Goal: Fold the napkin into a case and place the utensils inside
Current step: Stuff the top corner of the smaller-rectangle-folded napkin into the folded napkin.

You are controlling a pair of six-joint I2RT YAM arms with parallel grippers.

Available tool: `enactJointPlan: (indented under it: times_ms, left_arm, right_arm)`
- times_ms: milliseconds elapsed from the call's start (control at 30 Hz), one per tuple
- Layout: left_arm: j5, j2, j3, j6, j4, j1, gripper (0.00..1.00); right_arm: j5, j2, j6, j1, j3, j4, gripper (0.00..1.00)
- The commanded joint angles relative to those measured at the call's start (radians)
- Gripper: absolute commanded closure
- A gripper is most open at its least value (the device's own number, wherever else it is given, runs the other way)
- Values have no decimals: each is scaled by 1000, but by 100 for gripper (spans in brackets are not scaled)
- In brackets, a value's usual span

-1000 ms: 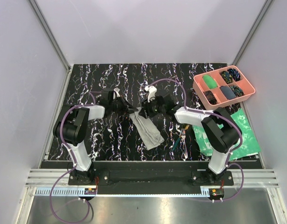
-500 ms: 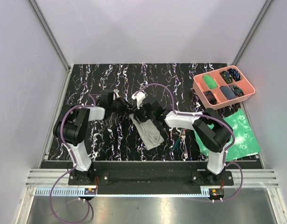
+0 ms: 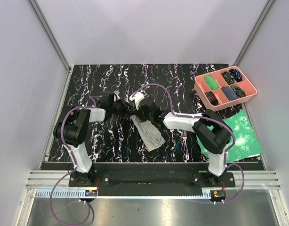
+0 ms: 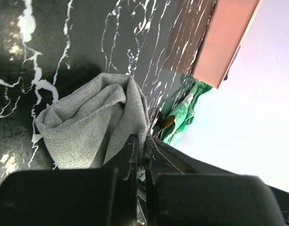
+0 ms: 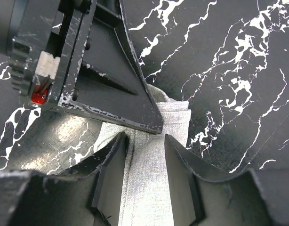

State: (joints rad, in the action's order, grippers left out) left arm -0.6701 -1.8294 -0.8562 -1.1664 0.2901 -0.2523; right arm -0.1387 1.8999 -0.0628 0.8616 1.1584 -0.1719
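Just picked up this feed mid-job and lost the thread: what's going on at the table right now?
The left gripper is shut on the far end of the folded grey napkin, pinching the cloth. The right gripper sits close beside it with its jaws apart, one finger on either side of the same cloth, not clamped on it. The utensils lie loose on the table to the napkin's right, not yet inside.

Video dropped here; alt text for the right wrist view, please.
The right gripper, fingers open, straddles a folded grey napkin on the black marbled table. Beyond it, the shut left gripper pinches the napkin's far end.
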Motion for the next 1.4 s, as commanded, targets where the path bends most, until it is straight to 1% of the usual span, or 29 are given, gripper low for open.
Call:
enactJointPlan:
  times_ms: [0,67,167,333,367,433,633,700,867,900,967,1000,1100,1133,1167,1233,1267,1300,1367]
  left_arm:
    - [-14,9,14,-27,43,1,100]
    - [-17,5,17,-38,53,2,100]
    - [-22,2,20,-47,66,2,100]
    - [-26,2,26,-61,84,7,100]
    - [-26,4,31,-68,90,5,100]
    - [-31,2,32,-72,96,7,100]
    - [-31,2,51,-81,118,10,100]
    - [-34,-1,60,-90,147,10,100]
    - [-34,-1,69,-88,173,11,100]
    - [-34,1,71,-82,175,10,95]
    - [-22,15,78,-70,182,12,81]
    - [-17,21,80,-62,178,12,71]
    - [15,62,75,-6,126,15,61]
    - [42,76,63,41,98,15,58]
    - [62,106,57,69,22,16,57]
    - [125,142,43,138,-37,18,54]
    - [153,174,40,160,-92,18,54]
    - [177,191,40,181,-113,18,54]
    - [240,243,68,217,-121,16,60]
  right_arm:
    - [-30,14,-12,7,46,-9,55]
    - [-27,18,-8,7,44,-14,55]
    - [-18,27,3,8,41,-11,61]
    - [-22,31,11,8,35,-18,64]
    - [-21,33,15,10,35,-17,70]
    - [-22,28,21,8,34,-20,78]
    - [-41,22,21,8,38,-14,95]
    - [-36,18,8,8,37,-12,100]
    - [-10,2,-38,8,43,14,100]
    - [2,2,-43,8,49,24,100]
    - [11,-7,-51,8,52,43,100]
    - [25,-7,-52,8,47,43,100]
    - [34,-7,-51,8,49,57,100]
    - [34,-5,-45,8,44,57,100]
    - [36,-7,-42,8,41,57,100]
    - [34,-9,-31,8,37,55,100]
    - [31,-10,-26,7,34,54,100]
    - [24,-13,-22,8,32,54,100]
    - [19,-22,-6,8,26,51,100]
